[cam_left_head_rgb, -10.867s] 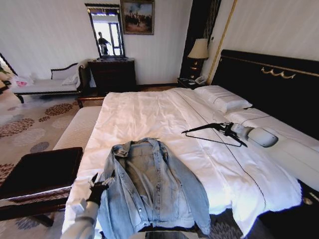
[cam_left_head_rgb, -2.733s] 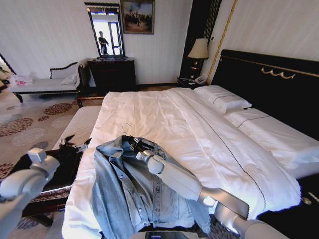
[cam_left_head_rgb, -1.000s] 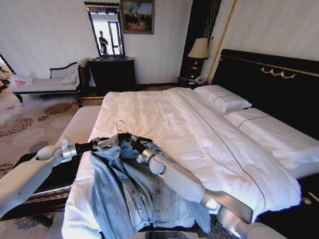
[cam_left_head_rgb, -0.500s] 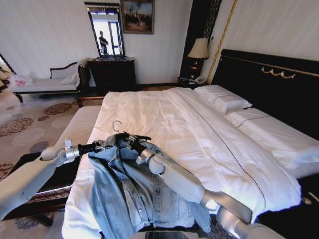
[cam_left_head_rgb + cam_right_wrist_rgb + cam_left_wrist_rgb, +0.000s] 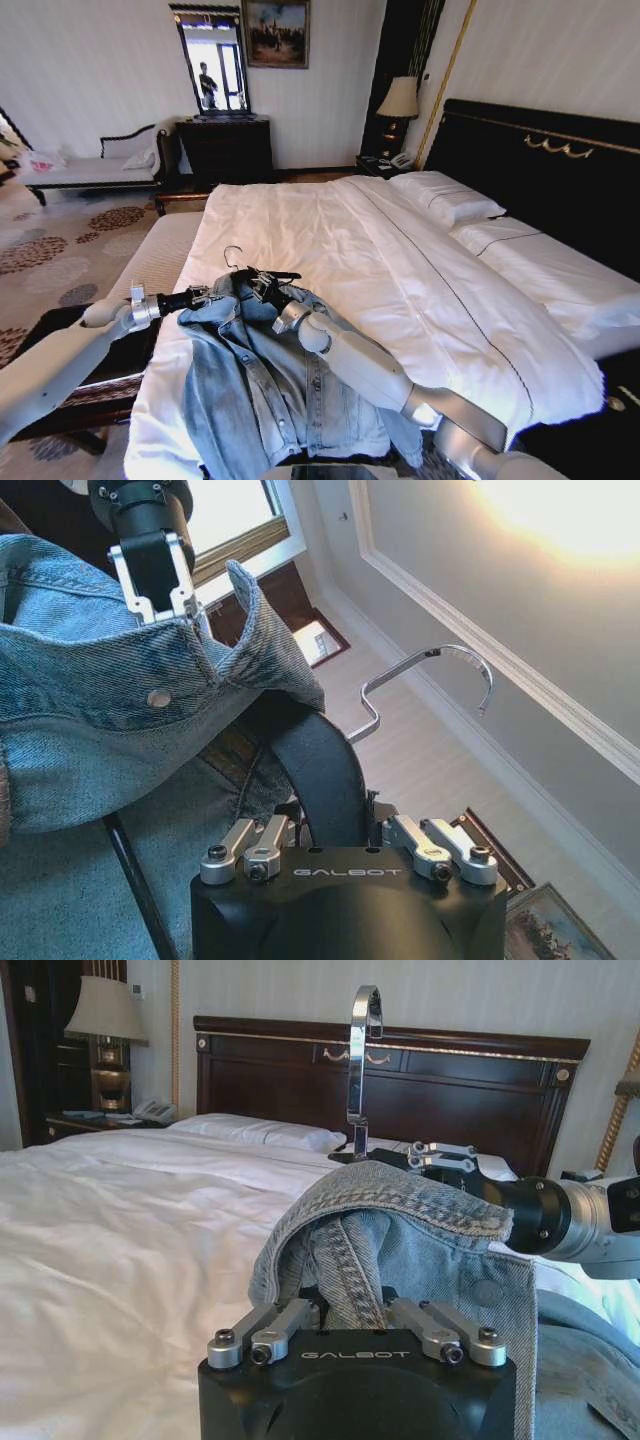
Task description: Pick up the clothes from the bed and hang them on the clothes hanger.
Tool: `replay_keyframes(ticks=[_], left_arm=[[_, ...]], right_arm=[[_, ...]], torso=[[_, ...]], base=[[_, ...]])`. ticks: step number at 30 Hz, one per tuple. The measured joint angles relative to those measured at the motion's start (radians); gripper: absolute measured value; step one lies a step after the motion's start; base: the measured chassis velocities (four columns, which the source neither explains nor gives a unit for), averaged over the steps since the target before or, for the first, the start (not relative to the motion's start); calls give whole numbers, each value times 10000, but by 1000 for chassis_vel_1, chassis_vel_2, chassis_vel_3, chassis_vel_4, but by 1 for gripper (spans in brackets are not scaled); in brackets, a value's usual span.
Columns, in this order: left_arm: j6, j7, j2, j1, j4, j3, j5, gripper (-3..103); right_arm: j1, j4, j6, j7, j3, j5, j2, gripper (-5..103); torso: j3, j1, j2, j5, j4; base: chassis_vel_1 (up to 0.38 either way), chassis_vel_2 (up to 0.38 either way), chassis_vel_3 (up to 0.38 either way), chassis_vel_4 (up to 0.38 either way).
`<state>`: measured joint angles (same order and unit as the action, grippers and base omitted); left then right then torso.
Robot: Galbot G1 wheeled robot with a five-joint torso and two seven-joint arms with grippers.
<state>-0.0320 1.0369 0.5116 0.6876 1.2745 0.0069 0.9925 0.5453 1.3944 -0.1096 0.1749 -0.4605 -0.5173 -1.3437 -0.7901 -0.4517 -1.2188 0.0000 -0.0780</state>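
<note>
Both hands [image 5: 205, 293] [image 5: 262, 284] seemingly at jacket [image 5: 280, 390] collar

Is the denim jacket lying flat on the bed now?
No. Both grippers, left and right, lift the jacket's collar with the hanger; its lower part rests on the bed.

This is a bedroom, furnished like a hotel suite. A very wide bed [image 5: 330, 250] with white sheets and pillows [image 5: 445, 197] fills the middle, its tall black headboard [image 5: 545, 170] with gold trim at 3 o'clock. A lamp [image 5: 398, 99] and a telephone [image 5: 402, 160] stand on a nightstand at 1 o'clock. At 12 o'clock a dark dresser [image 5: 227, 148] carries a mirror [image 5: 214, 65] beside a framed painting [image 5: 274, 34]. A white chaise lounge [image 5: 95, 168] stands at 10 o'clock on patterned carpet [image 5: 55, 250].
</note>
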Motion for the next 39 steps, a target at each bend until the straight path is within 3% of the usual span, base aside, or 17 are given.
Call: replay_keyframes(ticks=[14,16,18,20,23,27,31,33,34,36,39], left_arm=[[-251,-184,-137,149,216,-124,-69,20],[-214,-276,-151,267,209,-251,-128,19],[-214,-270,-151,307,243,-285,-146,19],[-215,-283,-165,444,353,-427,-220,19],[-223,-280,-175,536,408,-508,-235,19],[-248,-270,-205,620,467,-579,-260,19],[-291,-260,-233,671,465,-649,-302,19],[-300,-250,-237,708,468,-694,-306,19],[-323,-250,-243,794,491,-791,-310,19],[-362,-261,-236,1022,571,-1026,-311,19],[-396,-262,-190,1268,612,-1273,-311,19]], right_arm=[[110,254,148,137,20,322,118,29],[117,315,182,204,87,339,176,39],[129,342,192,204,86,345,186,39],[164,483,293,202,102,506,283,56],[186,615,371,171,117,682,386,61],[245,925,453,81,128,1053,652,78],[412,1722,865,51,230,2068,1382,93],[483,1992,1091,71,282,2491,1637,93],[658,2453,1518,146,400,3352,2183,99],[1048,3130,2118,344,654,4650,3009,100],[1428,3539,2454,436,848,5333,3547,100]], torso=[[0,0,1,0,-3],[1,1,0,-1,6],[0,0,0,0,1],[0,0,0,0,-1],[0,0,1,0,-1],[0,0,0,1,0],[0,0,1,1,0],[0,0,0,3,0],[0,0,0,3,0],[0,0,1,2,-4],[0,1,0,4,-5]], base=[[0,0,0,0],[0,0,0,0],[0,0,0,0],[0,0,0,0],[0,0,0,0],[0,0,0,0],[0,0,0,0],[0,0,0,0],[0,0,0,0],[0,0,0,0],[0,0,0,0]])
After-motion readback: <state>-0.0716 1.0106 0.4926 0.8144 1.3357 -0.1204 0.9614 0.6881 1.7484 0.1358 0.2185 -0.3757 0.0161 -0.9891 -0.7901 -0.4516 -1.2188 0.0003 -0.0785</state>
